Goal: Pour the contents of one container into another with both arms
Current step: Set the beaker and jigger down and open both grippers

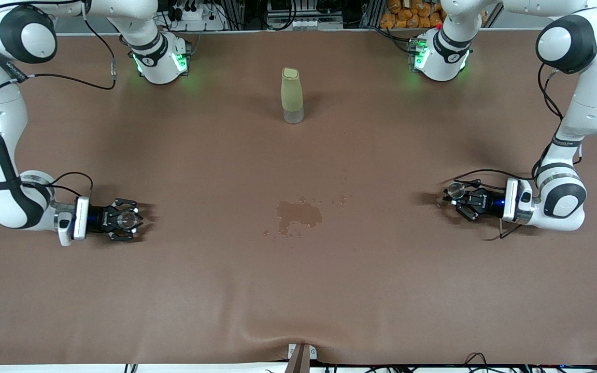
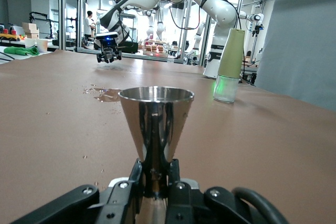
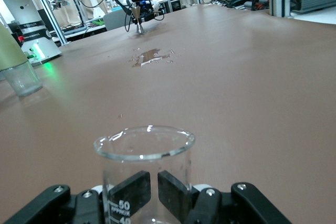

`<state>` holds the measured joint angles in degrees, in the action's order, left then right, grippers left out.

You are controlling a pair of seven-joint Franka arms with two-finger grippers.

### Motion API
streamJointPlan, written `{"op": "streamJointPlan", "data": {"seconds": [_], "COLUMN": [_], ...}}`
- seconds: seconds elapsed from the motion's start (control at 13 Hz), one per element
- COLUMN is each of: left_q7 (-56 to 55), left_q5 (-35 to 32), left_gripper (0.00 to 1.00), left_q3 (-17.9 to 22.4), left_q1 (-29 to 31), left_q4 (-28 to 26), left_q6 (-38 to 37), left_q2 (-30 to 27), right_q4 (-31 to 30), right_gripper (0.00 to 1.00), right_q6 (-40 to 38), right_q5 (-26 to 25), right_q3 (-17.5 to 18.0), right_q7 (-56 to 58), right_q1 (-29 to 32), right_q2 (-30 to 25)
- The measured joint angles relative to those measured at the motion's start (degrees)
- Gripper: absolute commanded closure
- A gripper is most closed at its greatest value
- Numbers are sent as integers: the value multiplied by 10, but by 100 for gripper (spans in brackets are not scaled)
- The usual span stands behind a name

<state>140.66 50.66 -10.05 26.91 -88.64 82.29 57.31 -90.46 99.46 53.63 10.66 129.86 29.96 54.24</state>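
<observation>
Cup (image 1: 126,219) upright, pinched in right gripper (image 1: 125,220); jigger (image 1: 455,189) upright, pinched in left gripper (image 1: 459,199), well apart at the table's two ends.

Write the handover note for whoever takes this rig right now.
Left hand: shut on the metal jigger, upright, low at the left arm's end of the table.
Right hand: shut on the clear glass cup, upright, low at the right arm's end.
Pale-green bottle stands untouched.
A wet spill lies mid-table.
Left: set both down and let go.
</observation>
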Motion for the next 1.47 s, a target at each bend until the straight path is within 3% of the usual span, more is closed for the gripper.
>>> {"op": "streamJointPlan", "data": {"seconds": [0.15,0.31,0.46,0.54,0.62,0.69,0.77,1.23,1.47], "left_q7": [2,12,18,18,18,19,20,23,-47], "left_q5": [-1,-1,-1,-1,-1,-1,-1,-2,-51], "left_gripper": [94,94,93,91,74,34,0,0,0], "left_q3": [0,0,0,0,0,-1,0,2,31], "left_q1": [5,5,5,5,6,7,7,8,13], "left_q4": [0,0,0,0,0,0,0,2,25], "left_q6": [0,0,0,0,0,-1,-2,-1,-22], "left_q2": [5,7,7,8,10,12,13,16,14], "right_q4": [5,9,13,15,15,15,15,32,54], "right_gripper": [100,70,0,0,0,0,0,0,0], "right_q6": [0,0,0,0,0,-5,-8,-8,-41], "right_q5": [-5,-8,-9,-9,-9,-10,-10,-10,-20], "right_q3": [-6,-10,-14,-16,-16,-16,-17,-18,-23], "right_q7": [2,2,7,12,14,14,14,15,-2], "right_q1": [10,10,10,10,10,10,10,10,10], "right_q2": [5,7,12,15,17,17,17,18,15]}}
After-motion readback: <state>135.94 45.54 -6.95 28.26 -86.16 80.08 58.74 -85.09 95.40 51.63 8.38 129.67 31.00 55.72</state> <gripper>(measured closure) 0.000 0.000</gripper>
